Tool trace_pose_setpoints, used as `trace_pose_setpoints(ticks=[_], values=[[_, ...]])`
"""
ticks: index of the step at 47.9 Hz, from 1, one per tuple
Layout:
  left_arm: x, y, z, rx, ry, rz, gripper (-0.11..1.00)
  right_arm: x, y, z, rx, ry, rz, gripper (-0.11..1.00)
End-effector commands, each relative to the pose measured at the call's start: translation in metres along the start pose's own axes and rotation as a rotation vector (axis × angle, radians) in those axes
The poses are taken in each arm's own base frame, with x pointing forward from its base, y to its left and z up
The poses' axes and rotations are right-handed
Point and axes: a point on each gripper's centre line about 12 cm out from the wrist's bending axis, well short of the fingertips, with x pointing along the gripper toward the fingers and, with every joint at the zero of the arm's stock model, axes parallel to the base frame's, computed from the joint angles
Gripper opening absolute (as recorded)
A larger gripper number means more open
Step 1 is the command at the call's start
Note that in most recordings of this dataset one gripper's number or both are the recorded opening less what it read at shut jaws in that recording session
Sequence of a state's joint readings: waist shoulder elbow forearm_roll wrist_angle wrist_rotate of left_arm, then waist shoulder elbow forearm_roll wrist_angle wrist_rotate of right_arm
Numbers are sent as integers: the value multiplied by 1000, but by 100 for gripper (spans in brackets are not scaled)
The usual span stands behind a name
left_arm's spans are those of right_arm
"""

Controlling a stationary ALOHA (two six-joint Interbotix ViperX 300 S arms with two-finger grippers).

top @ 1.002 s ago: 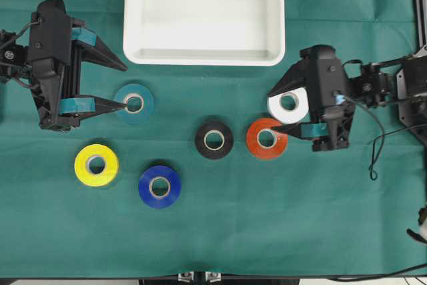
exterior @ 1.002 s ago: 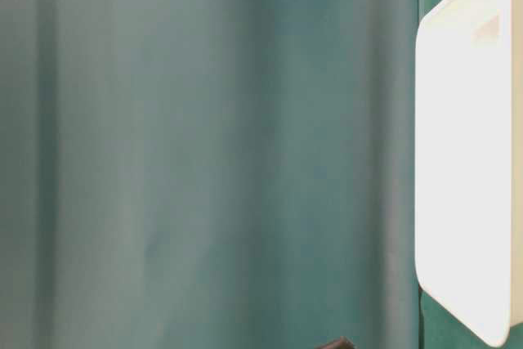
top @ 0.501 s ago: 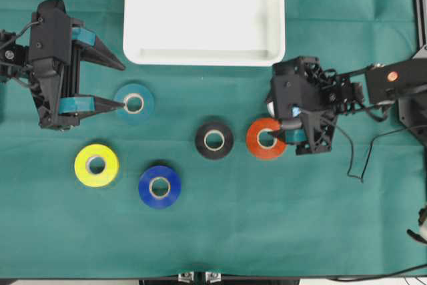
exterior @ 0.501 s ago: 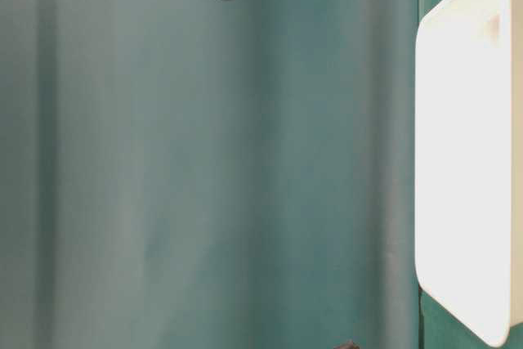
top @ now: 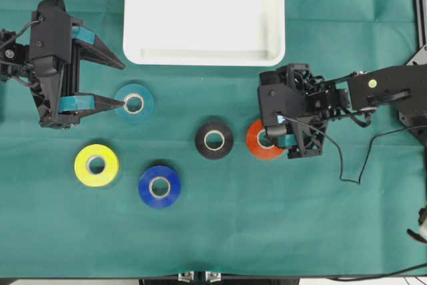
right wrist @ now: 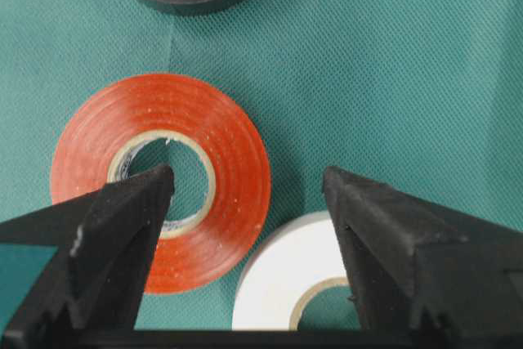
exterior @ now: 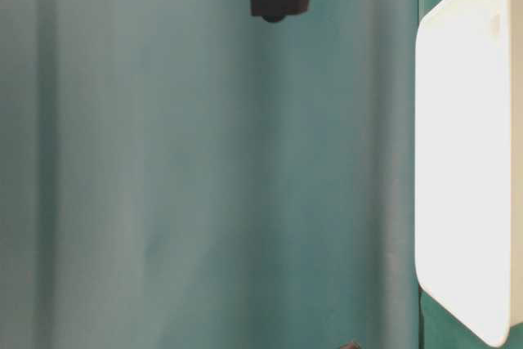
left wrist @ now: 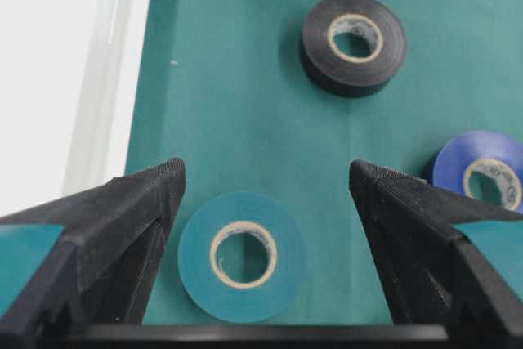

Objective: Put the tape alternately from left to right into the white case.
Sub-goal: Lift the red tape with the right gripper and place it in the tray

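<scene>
Green cloth (top: 267, 218): red roll (right wrist: 159, 177), white roll (right wrist: 290, 279) between open right jaws.

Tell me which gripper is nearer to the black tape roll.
Right. The right gripper hovers open over the neighbouring red roll, just beside the black tape roll; the left gripper sits farther off, open high up near the teal roll.

The right pincer (top: 272, 129) hides the white roll (right wrist: 294, 284) from overhead.

Right hand (top: 272, 131) spread wide over red roll (top: 260, 142) — white case (top: 203, 55) bare.
</scene>
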State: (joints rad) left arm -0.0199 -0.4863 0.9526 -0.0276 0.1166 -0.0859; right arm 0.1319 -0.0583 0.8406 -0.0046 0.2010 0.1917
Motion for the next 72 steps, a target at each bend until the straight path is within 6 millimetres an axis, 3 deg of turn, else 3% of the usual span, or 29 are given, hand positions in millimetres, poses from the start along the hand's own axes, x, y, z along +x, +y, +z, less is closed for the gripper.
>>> trace_pose_setpoints(ticks=[1, 16, 31, 34, 40, 43, 61, 72], values=[[-1, 1, 5, -6, -16, 2, 85, -1, 3, 10, -2, -36, 10, 83], [-1, 2, 2, -8, -9, 7, 85, 14, 3, 12, -3, -21, 6, 82], [-1, 3, -1, -8, -4, 7, 85, 16, 2, 10, 0, -14, 2, 78], [-1, 3, -1, -8, -4, 7, 85, 15, 2, 12, -2, -17, 3, 70], [0, 3, -2, -8, 1, 8, 85, 15, 2, 13, -2, -17, 3, 36], [0, 3, -2, -8, 1, 8, 84, 15, 2, 12, -2, -15, 3, 26], [0, 3, -3, -8, 4, 8, 84, 11, 4, 21, 0, 6, -2, 26], [-1, 3, -3, -8, 2, 8, 85, -18, 8, 43, 0, -53, 9, 26]])
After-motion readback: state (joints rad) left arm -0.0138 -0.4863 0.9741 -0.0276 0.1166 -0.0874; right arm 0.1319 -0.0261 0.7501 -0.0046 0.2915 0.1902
